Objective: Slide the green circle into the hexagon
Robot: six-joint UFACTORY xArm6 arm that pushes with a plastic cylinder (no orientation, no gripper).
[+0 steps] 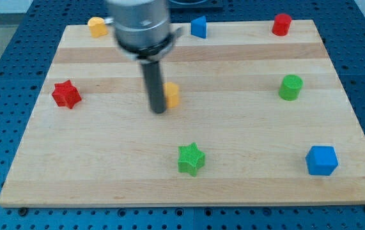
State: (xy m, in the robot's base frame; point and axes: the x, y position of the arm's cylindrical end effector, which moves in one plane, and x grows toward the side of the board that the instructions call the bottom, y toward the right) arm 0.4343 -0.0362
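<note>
The green circle [291, 87] stands on the wooden board [246, 134] at the view's right. A yellow block [171, 94], likely the hexagon, sits near the board's middle, partly hidden by my rod. My tip [158, 110] rests on the board touching the yellow block's left side, far to the left of the green circle.
A red star [66, 94] is at the left. A green star [191, 158] is at the lower middle. A blue cube [321, 160] is at the lower right. A yellow block [96, 27], a blue block [199, 27] and a red block [282, 24] line the top edge.
</note>
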